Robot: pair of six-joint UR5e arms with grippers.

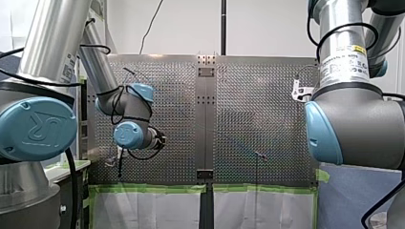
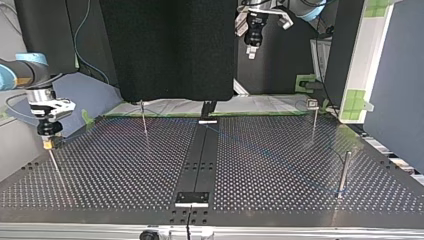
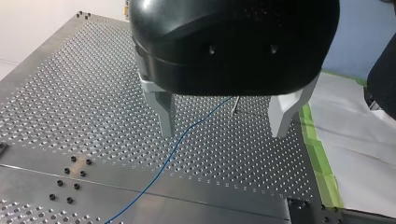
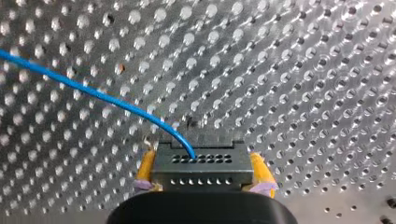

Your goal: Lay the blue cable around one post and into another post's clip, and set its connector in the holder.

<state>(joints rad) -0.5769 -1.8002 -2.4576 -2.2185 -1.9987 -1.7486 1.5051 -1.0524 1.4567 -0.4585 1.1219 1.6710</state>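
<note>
My right gripper (image 4: 201, 184) is shut on the black connector (image 4: 201, 164), with a yellow pad on each of its sides. The blue cable (image 4: 88, 91) leaves the connector's face and runs off low over the perforated table. In the top view my right gripper (image 2: 48, 143) hangs at the left edge, above a thin slanting rod (image 2: 56, 167). My left gripper (image 3: 222, 119) is open and empty, held high over the table with the blue cable (image 3: 184, 135) passing beneath its metal fingers (image 3: 161, 109). The top view shows my left gripper (image 2: 252, 50) raised at the back.
Thin posts stand at the back left (image 2: 144, 118), the back right (image 2: 314, 117) and the near right (image 2: 344, 172) of the top view. A dark centre strip (image 2: 200, 155) splits the table. Green tape (image 3: 322, 163) edges the plate beside white sheeting.
</note>
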